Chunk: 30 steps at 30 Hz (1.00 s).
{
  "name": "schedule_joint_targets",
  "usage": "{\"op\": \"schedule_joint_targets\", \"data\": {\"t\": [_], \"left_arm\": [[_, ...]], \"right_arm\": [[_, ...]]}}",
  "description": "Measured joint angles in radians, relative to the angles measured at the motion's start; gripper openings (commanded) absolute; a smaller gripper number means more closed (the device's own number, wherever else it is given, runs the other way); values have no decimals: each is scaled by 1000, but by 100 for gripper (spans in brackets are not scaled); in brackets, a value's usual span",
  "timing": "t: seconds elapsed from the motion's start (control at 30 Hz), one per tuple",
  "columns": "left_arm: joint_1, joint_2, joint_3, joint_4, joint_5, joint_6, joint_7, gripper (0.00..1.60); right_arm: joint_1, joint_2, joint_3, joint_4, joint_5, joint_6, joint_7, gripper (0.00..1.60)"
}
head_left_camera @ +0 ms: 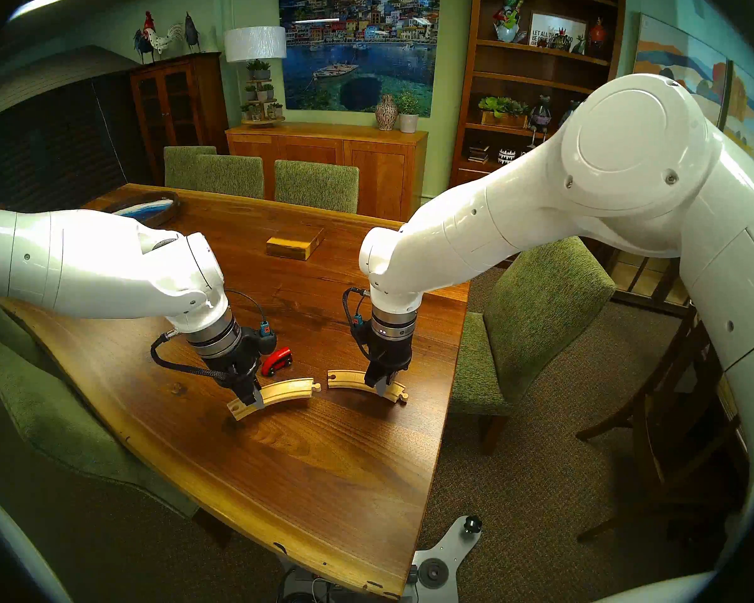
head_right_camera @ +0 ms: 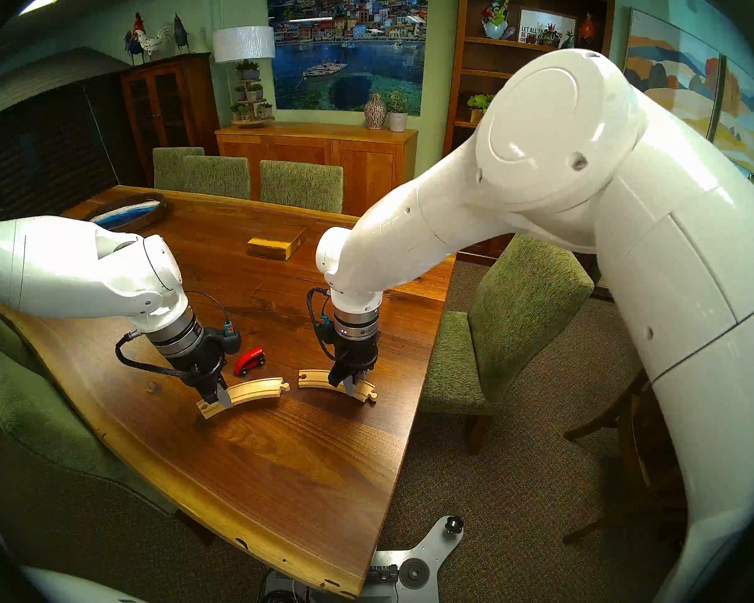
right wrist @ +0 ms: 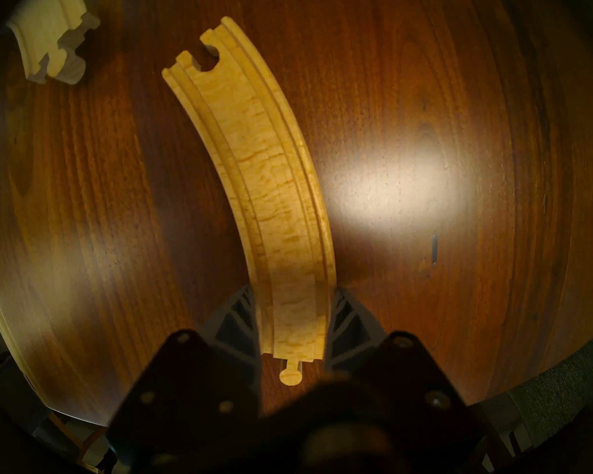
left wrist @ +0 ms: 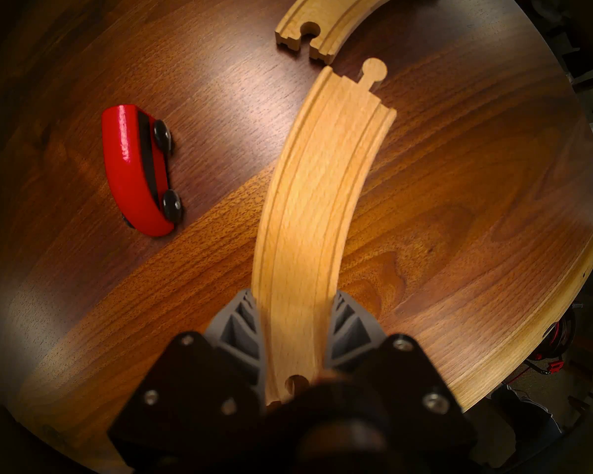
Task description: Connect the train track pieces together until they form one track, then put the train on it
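Two pale-wood curved track pieces, two-grooved, unjoined, left piece with its peg near the right piece's hole end, small gap between, glossy red train upright just behind the left piece

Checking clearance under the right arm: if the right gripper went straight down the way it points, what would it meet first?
The right gripper, shut on its track piece, would likely meet the table right beneath.
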<state>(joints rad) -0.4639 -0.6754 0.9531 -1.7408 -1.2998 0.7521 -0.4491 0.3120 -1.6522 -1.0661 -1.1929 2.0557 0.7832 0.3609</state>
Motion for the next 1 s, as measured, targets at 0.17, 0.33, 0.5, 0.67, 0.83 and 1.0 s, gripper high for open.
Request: {"op": "schedule_joint_targets", "data": {"t": [0.17, 0.33, 0.5, 0.67, 0.83, 1.0], "left_arm": [[0, 0, 0, 0, 0, 0, 0, 0], [0, 0, 0, 0, 0, 0, 0, 0], [0, 0, 0, 0, 0, 0, 0, 0], [0, 0, 0, 0, 0, 0, 0, 0], [0, 0, 0, 0, 0, 0, 0, 0], [0, 0, 0, 0, 0, 0, 0, 0]], "right_arm": [[1, 2, 0, -4, 16, 0, -25, 0], [2, 3, 0, -8, 26, 0, -40, 0], [3, 4, 1, -12, 32, -1, -50, 0], [6, 10, 3, -27, 34, -18, -57, 0], [10, 20, 5, -56, 34, -46, -66, 0], [13, 27, 5, -74, 31, -64, -75, 0]]}}
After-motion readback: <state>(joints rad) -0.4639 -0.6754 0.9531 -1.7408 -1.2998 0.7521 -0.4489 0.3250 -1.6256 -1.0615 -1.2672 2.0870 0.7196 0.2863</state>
